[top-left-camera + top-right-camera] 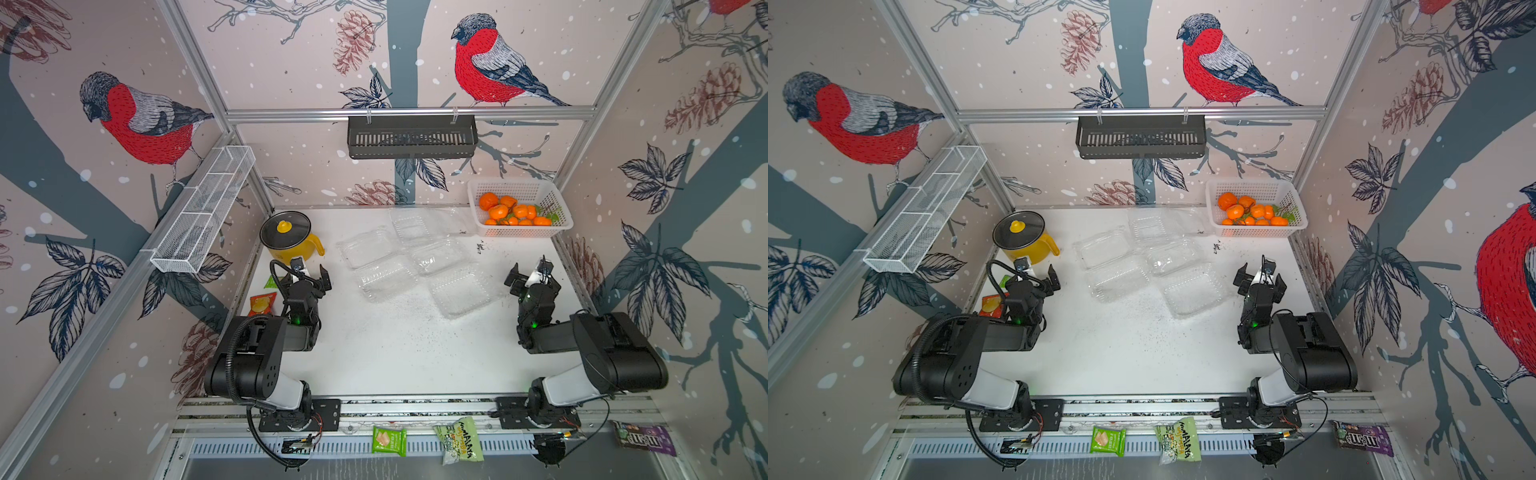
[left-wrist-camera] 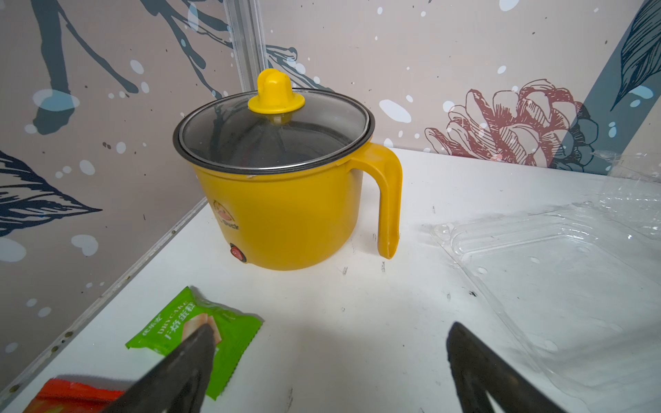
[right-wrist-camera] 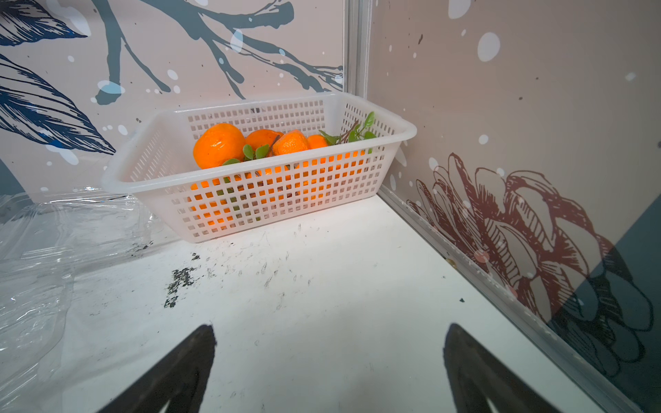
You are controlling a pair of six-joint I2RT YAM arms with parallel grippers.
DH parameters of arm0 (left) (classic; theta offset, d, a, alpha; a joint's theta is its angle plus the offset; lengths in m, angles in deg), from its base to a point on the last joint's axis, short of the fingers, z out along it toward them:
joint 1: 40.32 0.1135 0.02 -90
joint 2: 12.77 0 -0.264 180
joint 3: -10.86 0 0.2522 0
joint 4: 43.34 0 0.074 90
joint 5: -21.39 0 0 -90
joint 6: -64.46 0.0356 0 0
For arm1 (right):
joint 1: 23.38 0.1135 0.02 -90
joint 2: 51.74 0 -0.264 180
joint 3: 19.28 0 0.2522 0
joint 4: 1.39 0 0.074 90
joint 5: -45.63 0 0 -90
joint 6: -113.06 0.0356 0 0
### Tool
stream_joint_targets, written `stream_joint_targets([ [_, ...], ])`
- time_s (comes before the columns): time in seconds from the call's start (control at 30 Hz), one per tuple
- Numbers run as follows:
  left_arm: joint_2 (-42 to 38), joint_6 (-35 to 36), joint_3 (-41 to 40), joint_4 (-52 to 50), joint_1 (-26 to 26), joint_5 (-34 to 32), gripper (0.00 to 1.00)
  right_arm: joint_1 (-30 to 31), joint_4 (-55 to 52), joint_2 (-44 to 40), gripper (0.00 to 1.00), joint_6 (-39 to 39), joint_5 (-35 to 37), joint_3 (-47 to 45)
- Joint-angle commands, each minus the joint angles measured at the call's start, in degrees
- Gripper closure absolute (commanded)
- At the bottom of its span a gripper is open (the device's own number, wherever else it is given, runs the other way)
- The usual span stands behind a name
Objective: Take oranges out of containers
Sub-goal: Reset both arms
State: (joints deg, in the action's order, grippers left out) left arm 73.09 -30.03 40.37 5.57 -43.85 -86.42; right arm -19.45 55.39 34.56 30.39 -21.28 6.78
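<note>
Several oranges [image 1: 515, 212] [image 1: 1252, 212] [image 3: 218, 144], some with green leaves, lie piled in a white perforated basket [image 1: 519, 233] [image 3: 286, 200] at the back right corner. Three clear clamshell containers [image 1: 459, 291] [image 1: 386, 276] [image 1: 411, 224] lie open mid-table; no fruit shows in them. The left gripper [image 1: 311, 274] [image 2: 331, 327] is open over bare table, left of the containers [image 2: 554, 279]. Open too, the right gripper [image 1: 530, 274] [image 3: 329, 327] hovers at the right side, short of the basket, nothing between its fingers.
A yellow pot [image 1: 291, 239] [image 2: 286, 214] with a glass lid stands at the back left. A green packet [image 2: 200, 332] and a red-orange packet [image 1: 262, 303] lie by the left wall. More snack packets [image 1: 388, 440] sit on the front rail. A black shelf [image 1: 411, 137] hangs on the back wall.
</note>
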Motion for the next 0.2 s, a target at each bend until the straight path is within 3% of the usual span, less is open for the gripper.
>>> stream_joint_targets([
  [0.0, 0.09, 0.27, 0.34, 1.18, -0.14, -0.63, 0.01, 0.03, 0.65, -0.08, 0.00, -0.13, 0.74, 0.10],
  [0.17, -0.22, 0.29, 0.05, 1.58, -0.19, -0.88, 0.01, 0.03, 0.65, -0.11, 0.00, -0.09, 0.78, 0.10],
])
